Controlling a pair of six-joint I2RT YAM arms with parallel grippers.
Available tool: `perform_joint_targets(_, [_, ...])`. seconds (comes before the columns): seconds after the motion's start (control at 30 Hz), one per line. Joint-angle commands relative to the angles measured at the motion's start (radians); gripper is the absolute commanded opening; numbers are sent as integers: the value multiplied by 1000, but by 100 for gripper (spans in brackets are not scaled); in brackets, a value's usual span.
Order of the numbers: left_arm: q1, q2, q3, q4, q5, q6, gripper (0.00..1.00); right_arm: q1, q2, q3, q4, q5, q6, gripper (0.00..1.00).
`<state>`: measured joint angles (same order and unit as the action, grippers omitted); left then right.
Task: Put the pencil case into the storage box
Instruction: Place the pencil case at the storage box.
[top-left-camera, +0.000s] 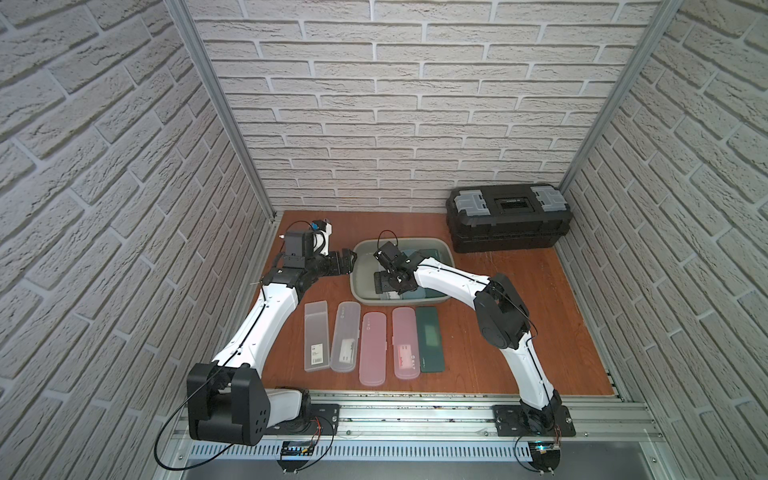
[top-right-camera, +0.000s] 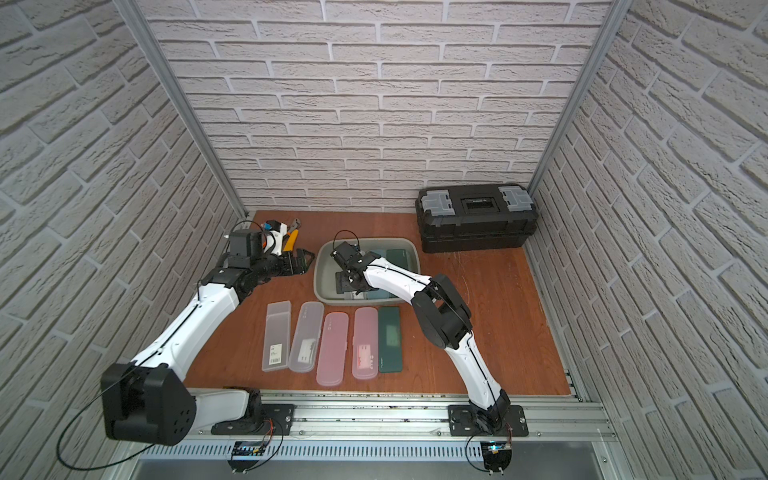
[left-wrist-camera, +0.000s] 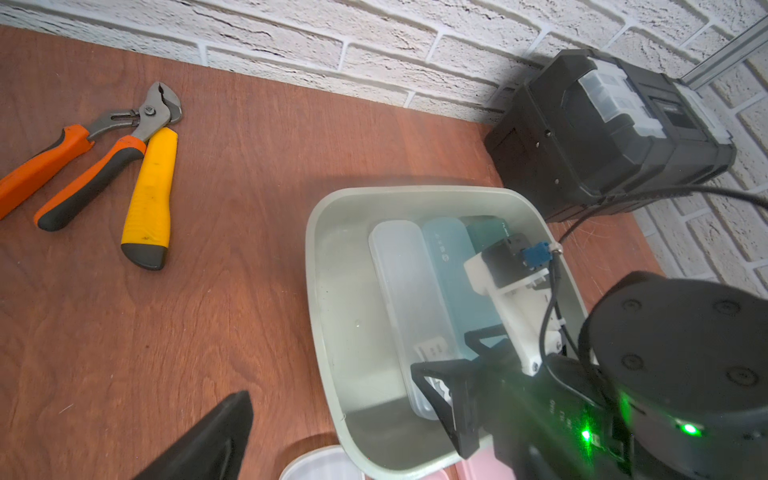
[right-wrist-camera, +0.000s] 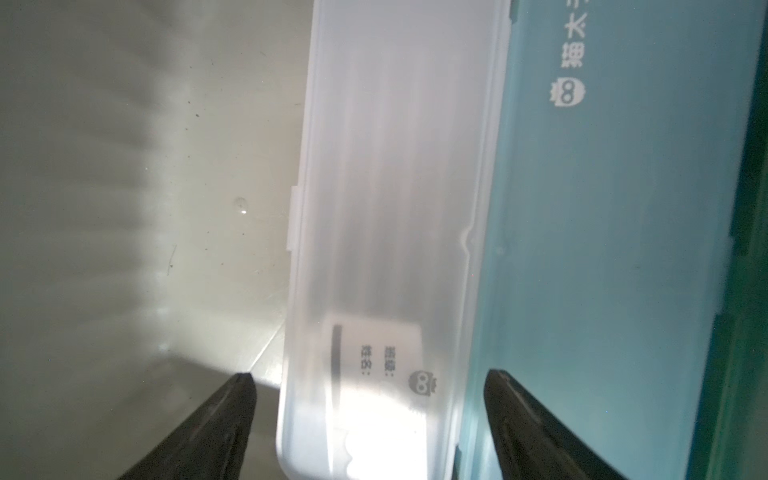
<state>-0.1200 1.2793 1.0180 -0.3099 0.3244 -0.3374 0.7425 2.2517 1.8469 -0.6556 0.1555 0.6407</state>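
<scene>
Because the frosted clear plastic pencil case (right-wrist-camera: 386, 249), a long slim box with rounded ends, already lies flat on the floor of the shallow grey-green plastic storage box (top-left-camera: 415, 240), the step in hand looks like the release at the end of a placement. The right gripper (right-wrist-camera: 370, 376) hangs low inside the tub over the case's labelled end. Its jaws are wide, with one fingertip over bare floor and one over the neighbouring teal plastic case (right-wrist-camera: 602, 249), and neither presses the clear one. The left gripper (top-left-camera: 347, 261) hovers just outside the tub's left rim, jaws spread and empty.

The next move, I judge, calls for a straight lift of the right arm, so that the fingers clear the tub's walls without dragging either case.

The clear case's long axis runs from the robot's side toward the brick back wall. It lies parallel to the teal case and just beside it, edge to edge; whether they touch I cannot tell. Its end with the white name label points toward the robot, its plain end toward the far wall of the tub.
</scene>
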Motion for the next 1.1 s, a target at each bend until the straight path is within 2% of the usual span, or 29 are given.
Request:
perform_joint_targets(0.0, [-6,-13,5,32,-5,0,98,8,-42,35,-13,12,-29,92])
perform_joint_targets(0.13, [-6,-20,4,30,-13,3,98,4,-63,49,-18,45,-81,91])
perform_joint_targets(0.23, [-5,-31,4,24,-26,10,98,-7,-61,52,-13,54,-125,86])
perform_joint_targets(0.4, [-6,-49,-2,29,-37,16,98,-50,-16,64,-34,-22,-154,81])
perform_joint_targets(0.57, [-7,-47,-1,29,-29,13,99,-50,6,61,-25,-82,-175,81])
perform_joint_targets(0.73, [-7,-49,-2,29,-34,15,98,-13,19,116,-68,53,-187,90])
perform_joint_targets(1.07, [-16,-44,-2,26,-36,19,98,10,152,299,-128,175,-211,92])
